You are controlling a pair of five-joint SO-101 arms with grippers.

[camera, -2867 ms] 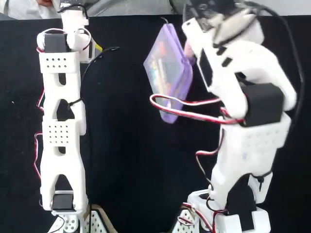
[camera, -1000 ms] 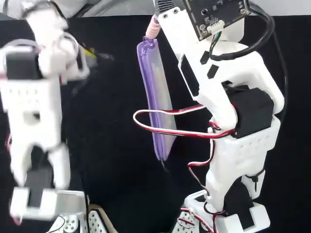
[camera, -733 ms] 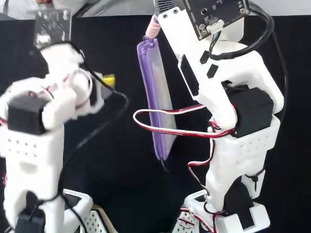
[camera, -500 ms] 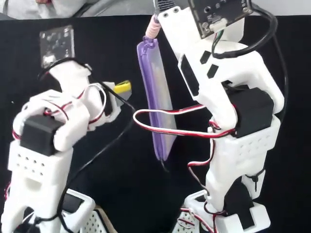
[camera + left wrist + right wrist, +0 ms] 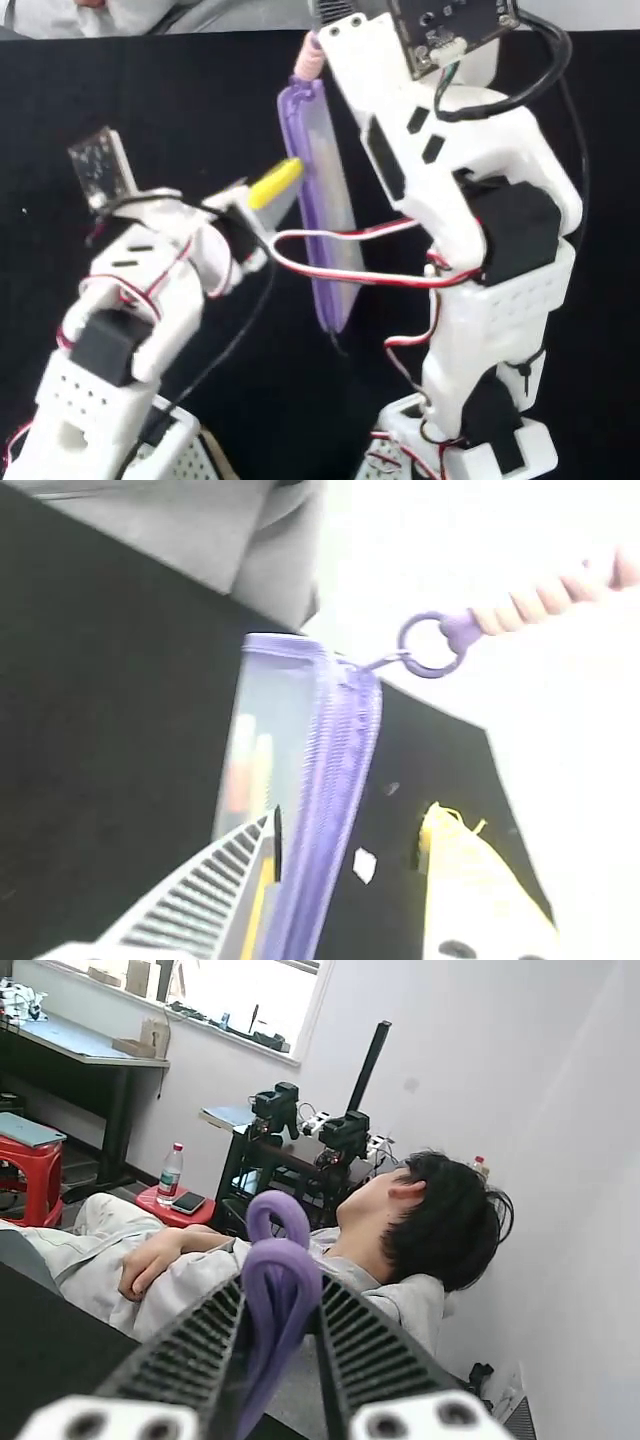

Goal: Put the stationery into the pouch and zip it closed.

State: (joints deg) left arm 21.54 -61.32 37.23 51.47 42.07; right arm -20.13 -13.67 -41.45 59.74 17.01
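The purple pouch [image 5: 322, 200] hangs edge-on above the black table [image 5: 150, 90], and my right gripper [image 5: 322, 35] holds it from the top. In the right wrist view my right gripper [image 5: 282, 1295] is shut on the pouch's purple loop [image 5: 275, 1260]. My left gripper [image 5: 268, 190], with its yellow finger [image 5: 275, 184], is at the pouch's zipper edge. The left wrist view shows my left gripper [image 5: 345, 880] open, the zipper edge [image 5: 325, 810] standing between the ribbed white finger [image 5: 200, 905] and the yellow finger [image 5: 470, 880]. Coloured stationery [image 5: 248, 765] shows through the pouch's clear side. A ring with a pink pull [image 5: 540, 592] hangs off the zipper end.
Red and white cables [image 5: 340, 250] loop from the right arm across the pouch's lower half. The right arm's base [image 5: 480, 440] stands at the front right and the left arm's base [image 5: 120, 440] at the front left. A person [image 5: 400, 1230] reclines beyond the table's far edge.
My left arm has swung down from upright at the left and across to the pouch, bringing its yellow finger up to it. The pouch turned edge-on and has hung still since.
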